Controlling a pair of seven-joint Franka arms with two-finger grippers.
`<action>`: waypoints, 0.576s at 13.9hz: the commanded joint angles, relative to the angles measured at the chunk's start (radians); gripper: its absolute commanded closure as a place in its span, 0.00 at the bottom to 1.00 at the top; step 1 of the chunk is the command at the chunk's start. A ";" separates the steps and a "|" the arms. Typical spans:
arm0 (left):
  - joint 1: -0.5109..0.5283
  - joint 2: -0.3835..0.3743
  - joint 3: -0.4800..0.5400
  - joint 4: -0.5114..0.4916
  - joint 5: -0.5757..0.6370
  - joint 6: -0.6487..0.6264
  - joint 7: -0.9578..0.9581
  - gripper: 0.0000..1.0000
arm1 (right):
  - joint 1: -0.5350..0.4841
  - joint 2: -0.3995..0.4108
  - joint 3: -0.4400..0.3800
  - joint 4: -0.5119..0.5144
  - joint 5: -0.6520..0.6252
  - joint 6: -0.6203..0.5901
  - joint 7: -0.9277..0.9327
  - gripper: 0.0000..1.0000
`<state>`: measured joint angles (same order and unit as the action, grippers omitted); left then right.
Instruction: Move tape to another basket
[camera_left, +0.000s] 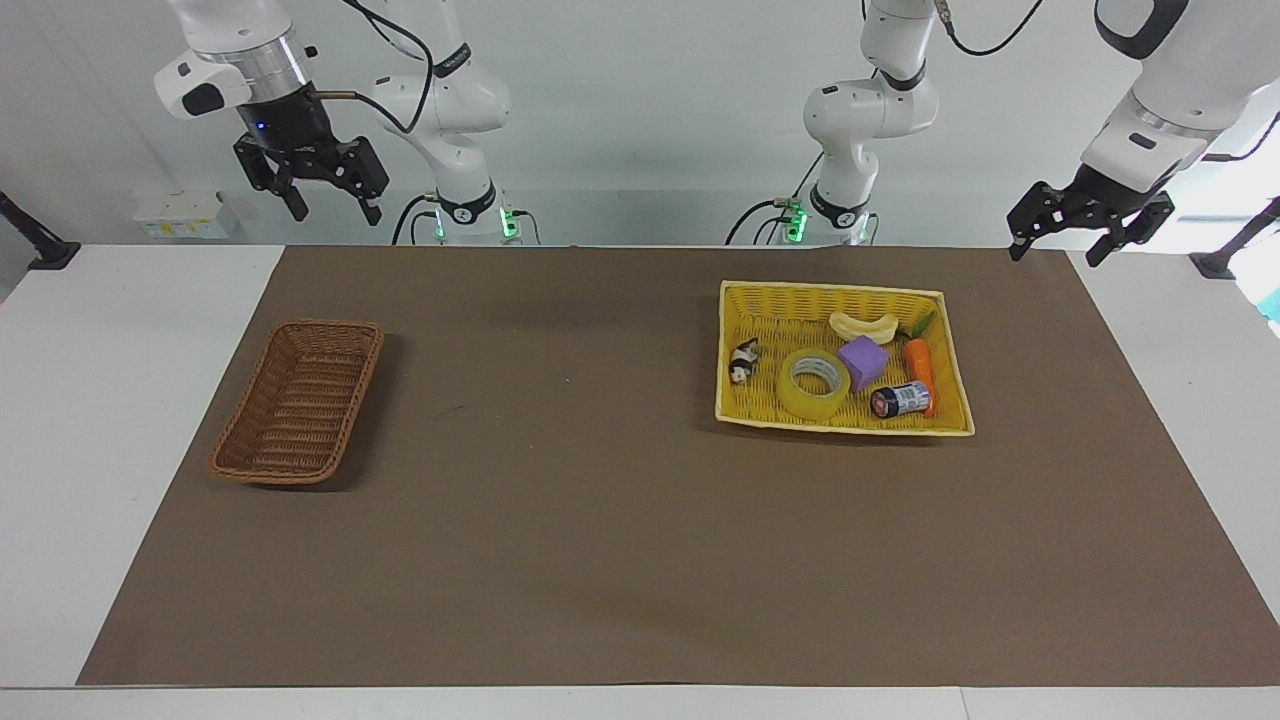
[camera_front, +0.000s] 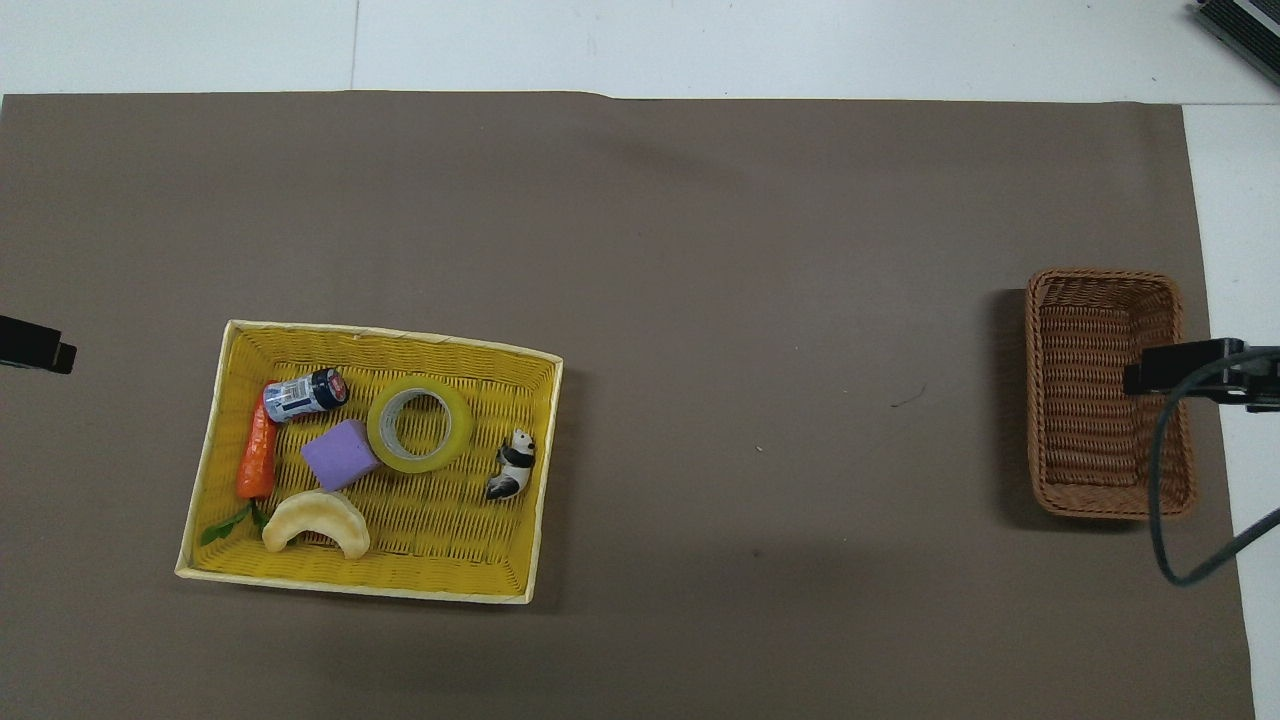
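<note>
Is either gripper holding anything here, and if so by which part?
Nothing is held. The left gripper and right gripper both hang open and empty; the tape lies in the yellow basket.

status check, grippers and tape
Left gripper and right gripper open, raised, waiting. Tape in yellow basket, purple cube alongside. Brown basket empty.
</note>
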<state>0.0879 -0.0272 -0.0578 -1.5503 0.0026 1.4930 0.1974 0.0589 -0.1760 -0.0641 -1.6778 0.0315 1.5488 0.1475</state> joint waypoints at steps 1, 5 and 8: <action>0.007 -0.025 -0.001 -0.027 -0.010 -0.003 0.014 0.00 | -0.007 -0.019 0.003 -0.020 -0.009 0.014 -0.009 0.00; -0.005 -0.025 -0.002 -0.025 -0.012 0.004 0.011 0.00 | -0.007 -0.019 0.003 -0.020 -0.009 0.014 -0.011 0.00; -0.010 -0.025 -0.010 -0.027 -0.015 -0.002 0.023 0.00 | -0.007 -0.019 0.003 -0.020 -0.009 0.014 -0.009 0.00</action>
<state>0.0850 -0.0274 -0.0684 -1.5503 0.0020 1.4930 0.1996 0.0589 -0.1760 -0.0641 -1.6778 0.0316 1.5488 0.1475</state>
